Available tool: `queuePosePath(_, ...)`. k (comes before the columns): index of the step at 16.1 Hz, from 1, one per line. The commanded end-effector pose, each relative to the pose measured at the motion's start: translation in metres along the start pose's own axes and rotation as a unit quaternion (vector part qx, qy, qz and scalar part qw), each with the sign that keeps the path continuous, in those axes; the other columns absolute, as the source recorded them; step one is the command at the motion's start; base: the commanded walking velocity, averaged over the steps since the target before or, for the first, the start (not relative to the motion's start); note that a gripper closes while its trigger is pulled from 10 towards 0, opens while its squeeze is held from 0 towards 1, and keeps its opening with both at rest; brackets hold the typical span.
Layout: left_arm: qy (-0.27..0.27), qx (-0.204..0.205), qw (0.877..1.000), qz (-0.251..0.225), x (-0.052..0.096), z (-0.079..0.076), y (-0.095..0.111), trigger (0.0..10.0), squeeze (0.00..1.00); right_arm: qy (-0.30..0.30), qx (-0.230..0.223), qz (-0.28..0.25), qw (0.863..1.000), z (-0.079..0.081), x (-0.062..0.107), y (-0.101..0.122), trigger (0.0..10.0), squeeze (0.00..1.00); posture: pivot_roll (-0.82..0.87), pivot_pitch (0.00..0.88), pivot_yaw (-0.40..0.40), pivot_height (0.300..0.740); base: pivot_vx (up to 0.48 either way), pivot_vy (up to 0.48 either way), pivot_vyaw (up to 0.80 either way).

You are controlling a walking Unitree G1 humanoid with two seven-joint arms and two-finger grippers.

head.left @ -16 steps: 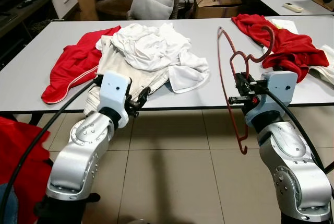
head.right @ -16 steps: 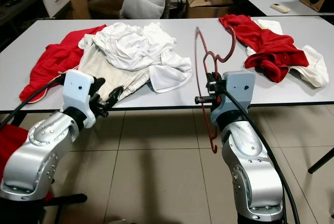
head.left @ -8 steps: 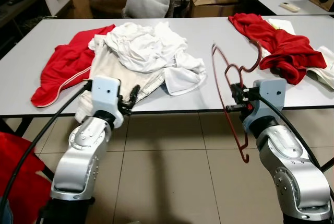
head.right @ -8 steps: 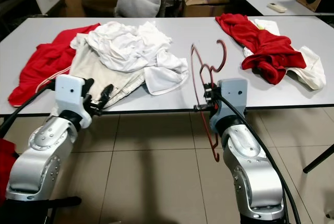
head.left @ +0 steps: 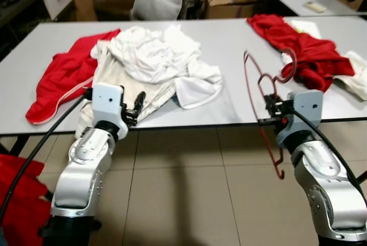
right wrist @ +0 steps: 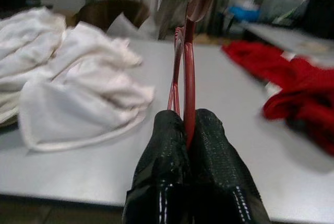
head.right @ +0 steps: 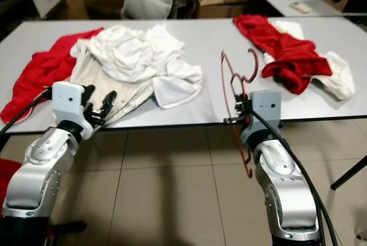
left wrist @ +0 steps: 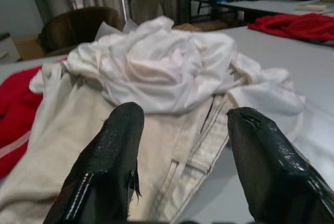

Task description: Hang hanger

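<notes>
A dark red wire hanger (head.left: 258,100) stands upright at the table's front edge, its hook (head.left: 289,65) pointing up and its lower corner (head.left: 279,171) hanging below the tabletop. My right gripper (head.left: 268,114) is shut on the hanger; in the right wrist view the hanger (right wrist: 189,51) rises from between the pressed fingers (right wrist: 167,182). My left gripper (head.left: 137,101) stands open at the front edge, just before a pile of white and cream clothes (head.left: 152,62). The left wrist view shows its two fingers (left wrist: 112,156) apart with the clothes (left wrist: 156,72) beyond them.
The grey table (head.left: 229,39) also carries a red garment (head.left: 63,77) at the left and a red and white heap (head.left: 309,57) at the right. Tiled floor (head.left: 189,194) lies below. Red cloth (head.left: 20,200) sits low at my left. A chair and boxes stand behind.
The camera has shifted, so the whole scene sits differently. The right gripper keeps its hold on the hanger, which looks a little lower and nearer the table edge. The left gripper stays open.
</notes>
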State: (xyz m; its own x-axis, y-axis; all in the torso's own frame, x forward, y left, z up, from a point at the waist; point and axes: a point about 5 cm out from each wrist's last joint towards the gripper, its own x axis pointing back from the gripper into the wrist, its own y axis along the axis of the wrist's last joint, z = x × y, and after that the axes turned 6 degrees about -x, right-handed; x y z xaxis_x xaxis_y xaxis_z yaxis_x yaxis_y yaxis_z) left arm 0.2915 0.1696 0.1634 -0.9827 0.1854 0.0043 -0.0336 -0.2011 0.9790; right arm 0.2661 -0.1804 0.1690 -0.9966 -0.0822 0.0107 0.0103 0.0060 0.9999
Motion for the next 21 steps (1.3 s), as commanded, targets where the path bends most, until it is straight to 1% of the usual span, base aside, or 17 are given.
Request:
queuePosePath(1, -0.002, 0.001, 1.000, -0.002, -0.0031, 0.0032, 0.0011, 10.0, 0.00, 0.004, 0.009, -0.003, 1.000, -0.0002, 0.0008, -0.0001, 10.0, 0.00, 0.00, 0.000, 0.041, 0.740, 0.345, 0.000, 0.00)
queuePosePath(3, 0.001, 0.001, 1.000, -0.002, -0.0039, 0.0051, 0.0002, 10.0, 0.00, 0.014, -0.021, 0.000, 1.000, 0.0010, 0.0014, -0.0011, 10.0, 0.00, 0.00, 0.000, 0.042, 0.740, 0.364, 0.000, 0.00)
queuePosePath(7, 0.005, 0.003, 1.000, -0.004, -0.0049, 0.0073, 0.0009, 10.0, 0.00, 0.017, -0.043, -0.006, 0.999, 0.0046, 0.0010, -0.0023, 10.0, 0.00, 0.01, 0.000, 0.043, 0.740, 0.385, 0.000, 0.00)
queuePosePath(14, 0.008, 0.005, 1.000, -0.006, -0.0071, 0.0098, 0.0014, 10.0, 0.00, 0.015, -0.053, -0.006, 0.998, 0.0054, 0.0011, -0.0036, 10.0, 0.00, 0.00, 0.000, 0.052, 0.740, 0.394, 0.000, 0.00)
queuePosePath(15, 0.008, 0.005, 1.000, -0.006, -0.0073, 0.0099, 0.0015, 10.0, 0.00, 0.018, -0.060, -0.004, 0.998, 0.0067, 0.0007, -0.0045, 10.0, 0.00, 0.00, 0.000, 0.053, 0.740, 0.398, 0.000, -0.78)
queuePosePath(18, 0.008, 0.005, 1.000, -0.006, -0.0075, 0.0102, 0.0017, 10.0, 0.00, 0.022, -0.054, -0.006, 0.998, 0.0085, 0.0008, -0.0043, 10.0, 0.00, 0.00, 0.000, 0.056, 0.740, 0.396, 0.000, -0.76)
queuePosePath(21, 0.008, 0.004, 1.000, -0.007, -0.0084, 0.0112, 0.0020, 10.0, 0.00, 0.022, -0.045, -0.011, 0.999, 0.0097, 0.0008, -0.0039, 10.0, 0.00, 0.00, 0.000, 0.060, 0.740, 0.395, 0.000, 0.00)
